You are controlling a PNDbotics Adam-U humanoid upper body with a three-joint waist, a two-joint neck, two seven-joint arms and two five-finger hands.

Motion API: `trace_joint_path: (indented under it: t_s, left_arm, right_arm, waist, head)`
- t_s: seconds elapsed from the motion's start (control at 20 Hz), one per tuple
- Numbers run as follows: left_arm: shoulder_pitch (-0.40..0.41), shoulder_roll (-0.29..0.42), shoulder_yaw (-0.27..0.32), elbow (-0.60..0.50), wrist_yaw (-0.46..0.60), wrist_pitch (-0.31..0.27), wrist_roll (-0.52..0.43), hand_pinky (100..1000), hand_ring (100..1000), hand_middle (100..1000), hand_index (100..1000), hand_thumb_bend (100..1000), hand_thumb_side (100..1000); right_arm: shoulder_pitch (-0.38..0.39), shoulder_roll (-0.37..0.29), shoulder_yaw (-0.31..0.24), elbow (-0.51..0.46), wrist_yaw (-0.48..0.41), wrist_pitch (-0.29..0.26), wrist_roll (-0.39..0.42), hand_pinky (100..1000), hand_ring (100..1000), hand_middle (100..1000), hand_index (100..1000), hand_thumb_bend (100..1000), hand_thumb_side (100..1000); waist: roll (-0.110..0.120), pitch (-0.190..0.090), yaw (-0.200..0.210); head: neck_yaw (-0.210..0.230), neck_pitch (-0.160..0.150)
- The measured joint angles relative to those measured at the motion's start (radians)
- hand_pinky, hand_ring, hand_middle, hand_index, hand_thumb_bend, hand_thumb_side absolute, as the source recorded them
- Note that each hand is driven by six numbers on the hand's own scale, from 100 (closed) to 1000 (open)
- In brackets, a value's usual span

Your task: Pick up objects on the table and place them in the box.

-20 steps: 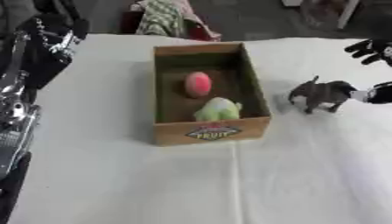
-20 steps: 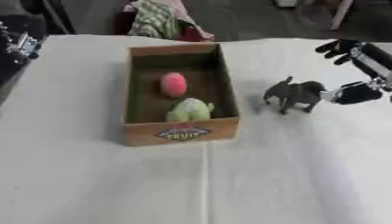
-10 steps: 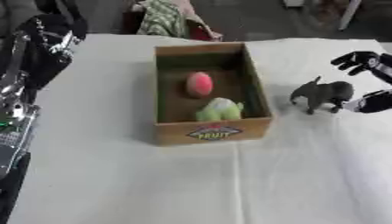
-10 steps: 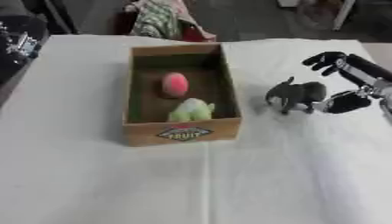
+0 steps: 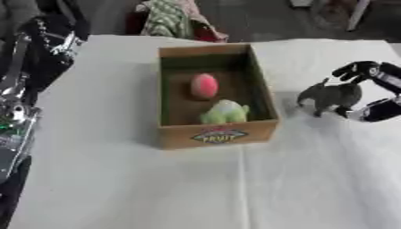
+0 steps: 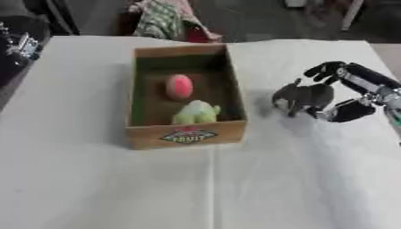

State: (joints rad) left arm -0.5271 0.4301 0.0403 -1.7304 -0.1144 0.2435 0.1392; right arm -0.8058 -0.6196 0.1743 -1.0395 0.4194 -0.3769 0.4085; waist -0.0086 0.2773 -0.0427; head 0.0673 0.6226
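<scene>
In the left eye view, a cardboard box [image 5: 211, 96] stood on the white counter [image 5: 141, 179], holding a pink object [image 5: 204, 85] and a green toy [image 5: 225, 112]; just right of it stood a grey toy animal [image 5: 329, 96]. In the right eye view, the right hand [image 6: 350, 91] had its fingers [image 6: 322, 69] curled over the animal's back, thumb below, not yet gripping it; the left hand showed only in part, at the left edge
</scene>
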Motion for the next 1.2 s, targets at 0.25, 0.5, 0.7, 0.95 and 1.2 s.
trace_joint_path:
  t_s: [0.25, 0.5, 0.7, 0.95, 1.2]
  left_arm:
    - [0.000, 0.000, 0.000, 0.000, 0.000, -0.001, -0.002, 597, 588, 589, 767, 570, 617]
    - [0.001, -0.002, 0.000, 0.000, 0.000, -0.001, -0.003, 598, 588, 589, 767, 566, 614]
    - [0.003, -0.008, 0.000, 0.000, 0.000, -0.001, -0.003, 598, 587, 593, 767, 564, 613]
    - [0.005, -0.008, 0.000, 0.000, 0.000, -0.001, -0.003, 598, 586, 593, 767, 554, 608]
    - [0.006, -0.008, 0.001, 0.000, 0.000, 0.001, -0.004, 599, 586, 593, 763, 549, 606]
  right_arm:
    - [0.011, -0.001, 0.002, -0.004, 0.000, 0.008, 0.023, 746, 765, 761, 834, 319, 100]
    - [0.014, -0.001, 0.001, -0.004, 0.001, 0.017, 0.033, 697, 698, 695, 773, 271, 100]
    - [0.015, -0.001, -0.001, -0.005, 0.009, 0.022, 0.032, 618, 570, 588, 696, 226, 100]
    - [0.015, -0.001, -0.003, -0.006, 0.008, 0.027, 0.008, 490, 374, 388, 531, 186, 100]
    - [0.019, -0.007, -0.008, -0.030, -0.038, 0.043, 0.014, 460, 318, 329, 489, 196, 100]
  waist:
    - [0.000, 0.000, 0.000]
    - [0.000, 0.000, 0.001]
    - [0.000, 0.000, 0.002]
    - [-0.001, 0.000, 0.002]
    - [-0.004, 0.000, 0.003]
  head:
    - [0.000, 0.000]
    - [-0.001, 0.000]
    - [-0.002, 0.000]
    - [-0.003, 0.000]
    - [-0.003, 0.000]
